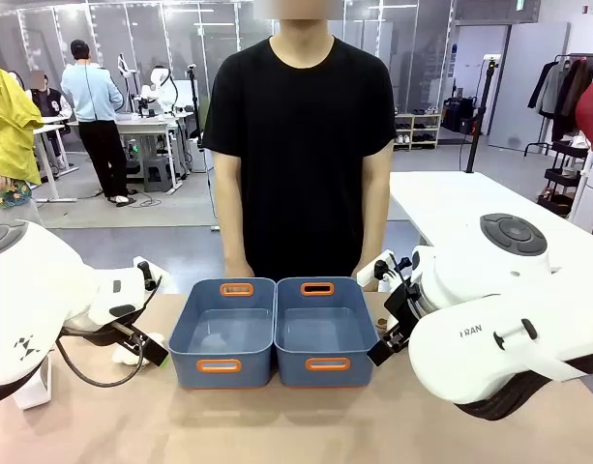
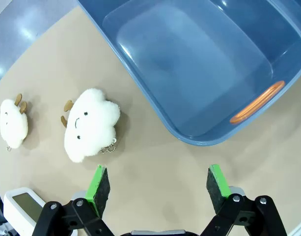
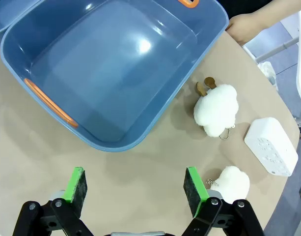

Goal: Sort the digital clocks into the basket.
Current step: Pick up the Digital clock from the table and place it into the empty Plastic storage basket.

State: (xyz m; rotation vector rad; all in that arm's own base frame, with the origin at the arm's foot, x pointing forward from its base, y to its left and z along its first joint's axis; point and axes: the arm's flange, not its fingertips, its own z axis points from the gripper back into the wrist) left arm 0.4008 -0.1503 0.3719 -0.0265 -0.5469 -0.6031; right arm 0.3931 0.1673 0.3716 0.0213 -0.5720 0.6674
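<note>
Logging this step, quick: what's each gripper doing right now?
Left gripper: open, holding nothing.
Right gripper: open, holding nothing.

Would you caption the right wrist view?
Open right claw over table near empty blue bin, two plush toys, white clock.

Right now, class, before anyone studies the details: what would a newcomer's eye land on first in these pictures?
Two blue rectangular plastic bins with orange handle slots sit side by side mid-table, both empty, before a person in a black T-shirt. Outside the bins, fluffy white cloud-shaped plush toys and a white rounded plastic digital clock lie on the tan tabletop.
</note>
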